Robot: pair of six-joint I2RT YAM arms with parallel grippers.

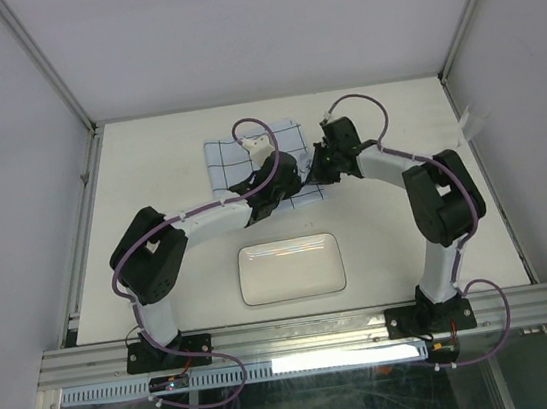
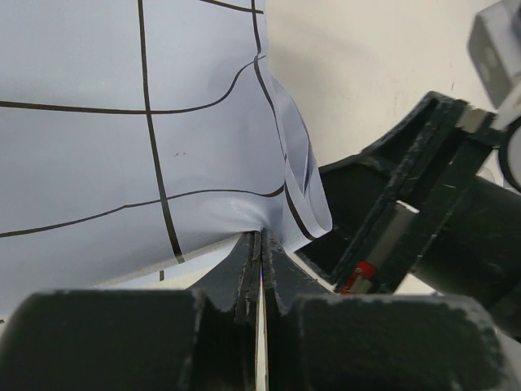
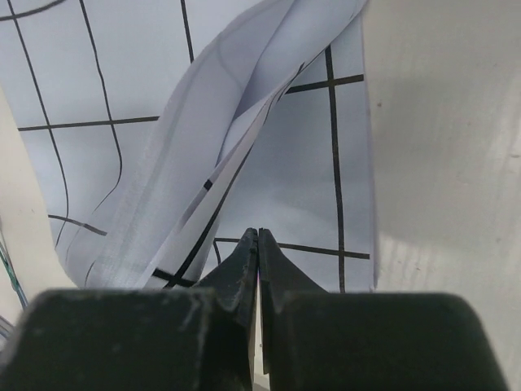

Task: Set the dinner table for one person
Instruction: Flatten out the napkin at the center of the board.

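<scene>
Currently the dinner table (image 1: 149, 180) is the cream-white tabletop that fills the middle of the overhead view. Aluminium rails run along its near edge, where both arm bases are bolted.

Pale-blue grid cloth (image 1: 232, 154): lies on the far-centre part of the tabletop. Its left portion is flat and its right portion is rucked up and folded over on itself. Dark grid lines bend across the folds.

Left gripper (image 2: 259, 244): jaws closed tight, with an edge of the cloth drawn into the tips. The fabric puckers right at the pinch point. This arm reaches in from the left over the cloth's near side.

Right gripper (image 3: 258, 236): jaws pressed together with no gap, tips at the base of a raised flap of the same cloth, which it appears to pinch. The two grippers sit close together at the cloth's near-right corner. The left wrist view shows the right one just beside the curled fold.

White rectangular plate (image 1: 291, 269): rests flat on the tabletop between the arm bases, nearer than the cloth and apart from it.
</scene>
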